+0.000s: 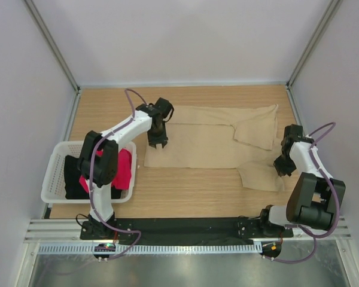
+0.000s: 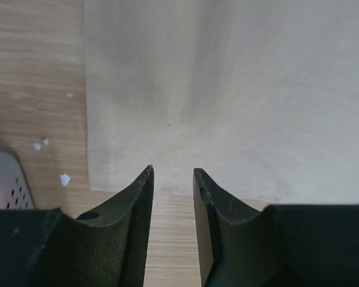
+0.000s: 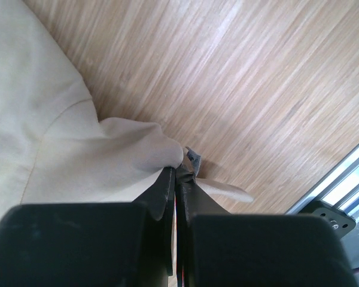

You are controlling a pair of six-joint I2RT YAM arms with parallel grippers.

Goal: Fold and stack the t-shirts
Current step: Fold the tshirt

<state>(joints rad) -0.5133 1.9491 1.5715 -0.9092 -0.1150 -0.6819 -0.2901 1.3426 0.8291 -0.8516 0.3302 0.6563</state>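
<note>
A large tan t-shirt (image 1: 203,140) lies spread flat across the wooden table. My left gripper (image 1: 157,143) hangs over its left edge. In the left wrist view the left gripper (image 2: 173,173) is open, its tips at the tan t-shirt's (image 2: 227,89) straight edge, with bare wood between the fingers. At the right, my right gripper (image 1: 282,169) sits on the shirt's near sleeve. The right wrist view shows the right gripper (image 3: 180,164) shut on a bunched fold of the tan t-shirt (image 3: 42,137). A red-pink t-shirt (image 1: 124,170) and a black t-shirt (image 1: 72,179) lie in the basket.
A white slotted basket (image 1: 51,173) stands at the table's near left; its corner (image 2: 6,179) shows in the left wrist view. Small white specks (image 2: 64,178) lie on the wood. A metal rail (image 3: 347,179) runs along the near edge. Grey walls enclose the table.
</note>
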